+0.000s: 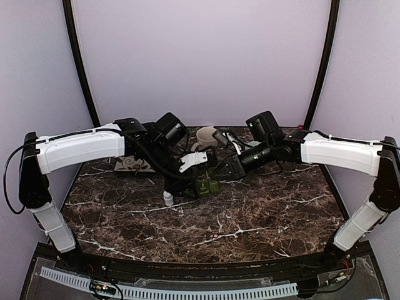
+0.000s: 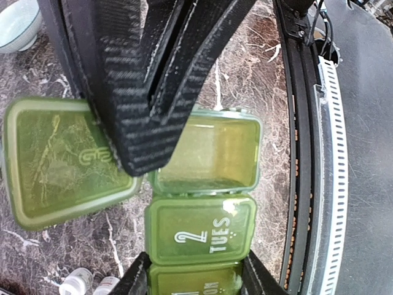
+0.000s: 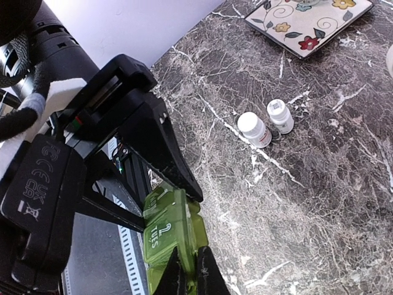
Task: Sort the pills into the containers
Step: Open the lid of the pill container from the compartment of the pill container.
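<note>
A green weekly pill organizer (image 1: pixel 205 186) sits between both grippers at the table's middle. In the left wrist view my left gripper (image 2: pixel 196 278) is gripping its MON end, with the closed "2 TUES" compartment (image 2: pixel 202 230) just beyond. The compartment after that (image 2: pixel 209 153) is open and looks empty, and its lid (image 2: pixel 61 160) is flipped aside. My right gripper (image 3: pixel 187 276) is shut on the edge of that green lid; its black fingers (image 2: pixel 135 123) show from above in the left wrist view. No loose pills are visible.
Two small white pill bottles (image 3: pixel 253 129) (image 3: pixel 280 115) stand on the dark marble left of the organizer, also in the top view (image 1: pixel 167 199). A patterned square plate (image 1: pixel 133 164) and a white mug (image 1: pixel 206 137) sit behind. The table's front edge (image 2: pixel 307 153) is near.
</note>
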`<state>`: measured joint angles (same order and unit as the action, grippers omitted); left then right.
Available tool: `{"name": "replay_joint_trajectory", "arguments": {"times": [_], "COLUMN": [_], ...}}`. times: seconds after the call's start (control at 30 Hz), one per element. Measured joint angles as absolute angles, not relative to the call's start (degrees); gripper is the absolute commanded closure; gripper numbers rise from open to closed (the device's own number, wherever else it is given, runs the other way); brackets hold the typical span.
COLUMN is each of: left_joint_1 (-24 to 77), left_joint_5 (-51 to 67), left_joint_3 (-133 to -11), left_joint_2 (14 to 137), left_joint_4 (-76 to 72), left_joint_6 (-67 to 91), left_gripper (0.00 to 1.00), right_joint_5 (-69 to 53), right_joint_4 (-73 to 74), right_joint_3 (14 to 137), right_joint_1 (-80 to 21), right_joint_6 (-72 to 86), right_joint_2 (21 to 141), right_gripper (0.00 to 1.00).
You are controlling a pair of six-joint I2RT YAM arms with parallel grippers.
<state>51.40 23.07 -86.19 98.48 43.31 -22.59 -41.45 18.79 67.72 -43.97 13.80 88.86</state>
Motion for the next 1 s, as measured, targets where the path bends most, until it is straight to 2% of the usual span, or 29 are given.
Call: {"name": "replay_joint_trajectory", "arguments": {"times": [0.13,0.47,0.83,0.87,0.9,1.0], "left_joint_1": [51.51,51.72,51.29,51.18,51.07,50.54], "left_joint_5": [21.21,18.02,14.41,14.31,14.24,13.78], "left_joint_3": [-84.58,-81.73,-78.32,-78.11,-77.91,-77.69], "left_joint_2": [97.08,95.57,93.30,92.84,92.44,91.55], "left_joint_4": [41.36,38.28,34.79,34.63,34.39,34.00], "left_joint_6": [-22.46,-20.84,-15.62,-15.25,-14.92,-14.02], "left_gripper": [0.76,0.45,0.30,0.08,0.02,0.01], "right_joint_5": [-41.32,-41.34,-42.39,-42.44,-42.41,-42.87], "right_joint_4": [16.64,10.31,0.51,-0.54,-1.67,-3.77], "right_joint_3": [67.33,63.96,57.98,57.54,57.12,55.75], "right_joint_1": [-43.92,-43.75,-43.33,-43.33,-43.33,-43.33], "right_joint_6": [14.74,17.37,22.20,22.74,23.18,24.18], "right_joint_2": [88.95,88.95,88.20,88.05,87.94,87.61], "right_gripper": [1.00,1.00,1.00,1.00,1.00,1.00]}}
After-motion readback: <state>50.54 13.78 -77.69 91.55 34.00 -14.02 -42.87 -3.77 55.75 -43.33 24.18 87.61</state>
